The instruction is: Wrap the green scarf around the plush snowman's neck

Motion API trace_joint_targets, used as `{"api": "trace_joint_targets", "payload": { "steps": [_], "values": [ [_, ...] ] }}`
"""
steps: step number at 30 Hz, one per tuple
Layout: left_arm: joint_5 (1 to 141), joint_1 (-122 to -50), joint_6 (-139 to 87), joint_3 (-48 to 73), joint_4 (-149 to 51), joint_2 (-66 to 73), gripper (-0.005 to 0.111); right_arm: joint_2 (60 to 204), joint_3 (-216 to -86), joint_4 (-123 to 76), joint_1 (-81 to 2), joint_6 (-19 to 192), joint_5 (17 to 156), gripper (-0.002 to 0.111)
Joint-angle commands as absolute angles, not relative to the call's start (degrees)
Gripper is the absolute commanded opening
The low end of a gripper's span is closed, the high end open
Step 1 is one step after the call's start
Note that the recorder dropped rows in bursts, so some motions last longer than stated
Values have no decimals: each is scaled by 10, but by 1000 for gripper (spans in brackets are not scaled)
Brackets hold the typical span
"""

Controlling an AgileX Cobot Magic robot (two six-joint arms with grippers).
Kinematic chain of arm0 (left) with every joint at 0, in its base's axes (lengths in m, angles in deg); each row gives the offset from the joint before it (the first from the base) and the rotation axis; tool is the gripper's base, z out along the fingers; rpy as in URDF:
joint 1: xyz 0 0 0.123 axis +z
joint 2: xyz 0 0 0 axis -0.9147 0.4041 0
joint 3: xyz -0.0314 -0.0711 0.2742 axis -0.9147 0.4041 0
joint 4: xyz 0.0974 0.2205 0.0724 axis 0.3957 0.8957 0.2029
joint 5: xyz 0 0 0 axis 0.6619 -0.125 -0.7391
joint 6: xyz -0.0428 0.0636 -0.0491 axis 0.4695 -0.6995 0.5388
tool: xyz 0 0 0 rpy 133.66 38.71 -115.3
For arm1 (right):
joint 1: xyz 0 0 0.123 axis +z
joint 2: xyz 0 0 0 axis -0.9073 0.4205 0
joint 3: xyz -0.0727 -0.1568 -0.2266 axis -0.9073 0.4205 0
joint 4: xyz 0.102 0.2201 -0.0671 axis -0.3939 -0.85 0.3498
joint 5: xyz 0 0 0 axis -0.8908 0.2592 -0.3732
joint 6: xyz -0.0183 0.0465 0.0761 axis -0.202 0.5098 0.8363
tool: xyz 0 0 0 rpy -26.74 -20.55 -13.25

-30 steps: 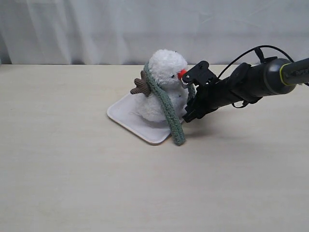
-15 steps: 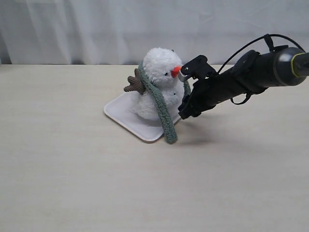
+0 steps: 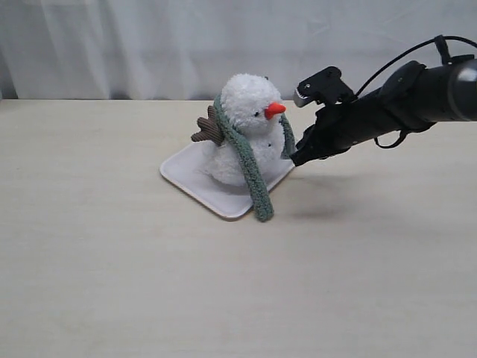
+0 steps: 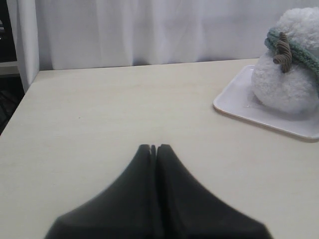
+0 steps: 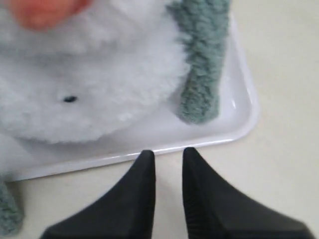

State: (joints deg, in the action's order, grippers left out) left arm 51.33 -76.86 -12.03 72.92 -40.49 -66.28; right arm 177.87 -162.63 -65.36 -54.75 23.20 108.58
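Observation:
The plush snowman [image 3: 246, 134] sits upright on a white tray [image 3: 190, 175], its orange nose [image 3: 274, 110] pointing right. The green scarf [image 3: 253, 175] lies around its neck. One long end hangs down the front, past the tray edge onto the table; the shorter end [image 5: 199, 74] hangs at the snowman's other side. My right gripper [image 3: 297, 158] hovers just off the tray's right edge, beside the snowman. Its jaws [image 5: 168, 153] are slightly apart and hold nothing. My left gripper [image 4: 153, 147] is shut and empty, well above the bare table far from the snowman [image 4: 286, 89].
A light wooden table [image 3: 149, 283] carries the tray [image 4: 239, 104]. A white curtain [image 3: 149, 45] hangs behind the far edge. The right arm and its cable [image 3: 402, 97] reach in from the right, above the table.
My right gripper has risen a little beside the snowman and its jaws have narrowed. The snowman and tray shifted slightly left, then stayed put.

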Motion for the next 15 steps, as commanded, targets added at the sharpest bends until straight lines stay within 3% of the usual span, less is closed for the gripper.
{"api": "trace_joint_targets", "payload": {
  "steps": [1,5,15],
  "values": [
    [521,-768,-120,731,-407,-664,0,1776,-1625,-676,-578,266,1028,4],
    [521,-768,-120,731,-407,-664,0,1793,-1637,-740,-584,266,968,4],
    [522,-768,-120,731,-407,-664,0,1922,-1795,-740,-585,323,1037,4]
  ]
}}
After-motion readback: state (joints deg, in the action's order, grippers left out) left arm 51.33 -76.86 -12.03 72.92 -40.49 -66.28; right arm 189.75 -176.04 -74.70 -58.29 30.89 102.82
